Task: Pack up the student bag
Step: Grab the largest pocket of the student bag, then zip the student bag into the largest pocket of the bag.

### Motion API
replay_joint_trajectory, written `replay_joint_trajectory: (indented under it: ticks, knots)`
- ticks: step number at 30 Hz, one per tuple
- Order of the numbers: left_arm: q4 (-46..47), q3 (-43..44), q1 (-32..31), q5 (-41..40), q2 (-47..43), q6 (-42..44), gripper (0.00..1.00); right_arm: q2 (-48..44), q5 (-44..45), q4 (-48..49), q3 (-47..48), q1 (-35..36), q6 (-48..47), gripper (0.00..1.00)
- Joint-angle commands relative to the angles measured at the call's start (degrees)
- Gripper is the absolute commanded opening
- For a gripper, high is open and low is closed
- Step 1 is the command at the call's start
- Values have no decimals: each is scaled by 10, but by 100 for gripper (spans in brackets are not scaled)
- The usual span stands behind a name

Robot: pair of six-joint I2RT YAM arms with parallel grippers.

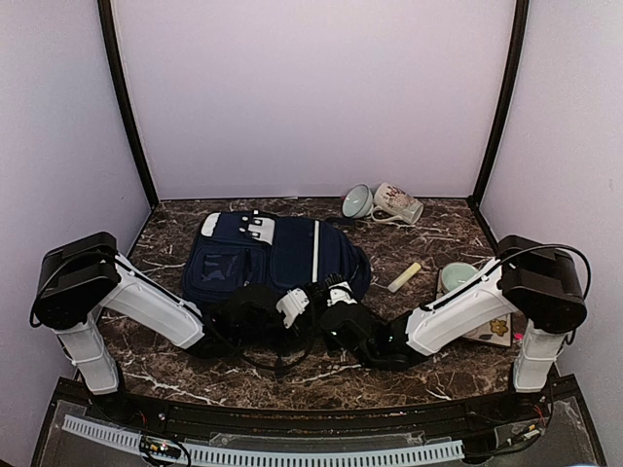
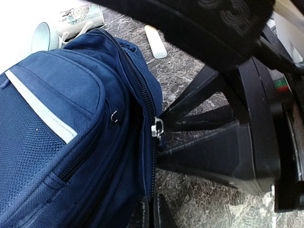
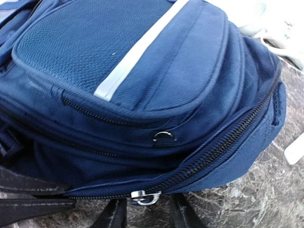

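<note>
The student bag (image 1: 277,251) is a navy backpack with a white stripe, lying flat in the middle of the table. My left gripper (image 2: 151,203) is shut on the bag's zipper seam at the near edge (image 1: 295,302). A silver zipper slider (image 3: 145,196) sits on the main zip, also seen in the left wrist view as the slider (image 2: 157,127). My right gripper (image 3: 146,205) stands around that slider with its fingers apart, one finger (image 3: 114,216) on each side and neither touching it. In the top view the right gripper (image 1: 337,290) meets the bag's near right edge.
A teal cup (image 1: 356,201) and a white patterned mug (image 1: 397,203) lie tipped at the back. A cream stick (image 1: 405,276) lies right of the bag. Another teal cup (image 1: 456,275) and a flat card (image 1: 493,332) sit by the right arm.
</note>
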Motion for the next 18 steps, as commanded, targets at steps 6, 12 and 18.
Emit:
replay_joint_trajectory:
  ticks: [6, 12, 18]
  knots:
    - [28, 9, -11, 31, -25, -4, 0, -6, 10, 32, 2, -6, -15, 0]
    - [29, 7, -11, 12, -24, -2, 0, -36, -11, 21, -23, -16, -4, 0]
    - [28, 7, -11, -1, -24, 1, 0, -90, -37, -7, -66, -45, 17, 0]
